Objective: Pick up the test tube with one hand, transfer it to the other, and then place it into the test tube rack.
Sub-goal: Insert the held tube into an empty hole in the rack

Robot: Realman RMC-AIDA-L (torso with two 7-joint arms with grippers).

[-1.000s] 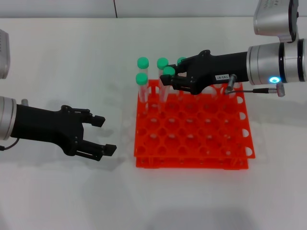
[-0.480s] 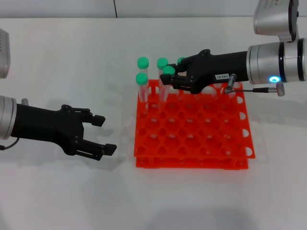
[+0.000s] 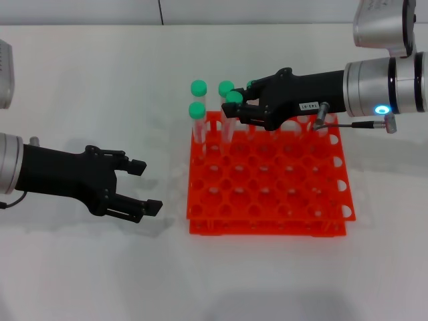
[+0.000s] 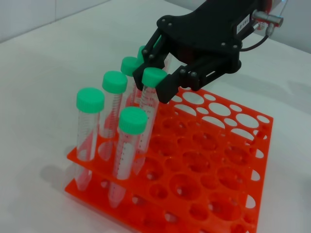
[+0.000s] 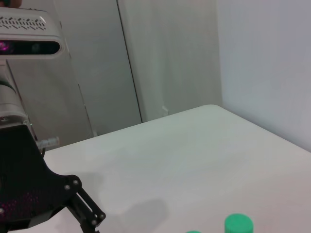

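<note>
While the left tool [image 3: 139, 187] hovers low over the white desk [image 3: 80, 87] beside the orange test tube rack [image 3: 267, 194], its fingers spread wide and holding nothing, the right tool [image 3: 235, 107] reaches over the rack's far rows, clamped on the green-capped test tube [image 4: 148, 99], which stands seated in a hole beside five other capped tubes [image 4: 90, 124]

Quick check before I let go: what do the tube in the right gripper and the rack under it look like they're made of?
The test tube held by the right gripper looks like clear plastic: see-through wall with printed marks, and a matte green screw cap. Glass can't be ruled out by look alone. The rack looks like moulded plastic: uniform bright orange, slightly glossy, thin plates with round holes. The left gripper sits open beside the rack.
</note>
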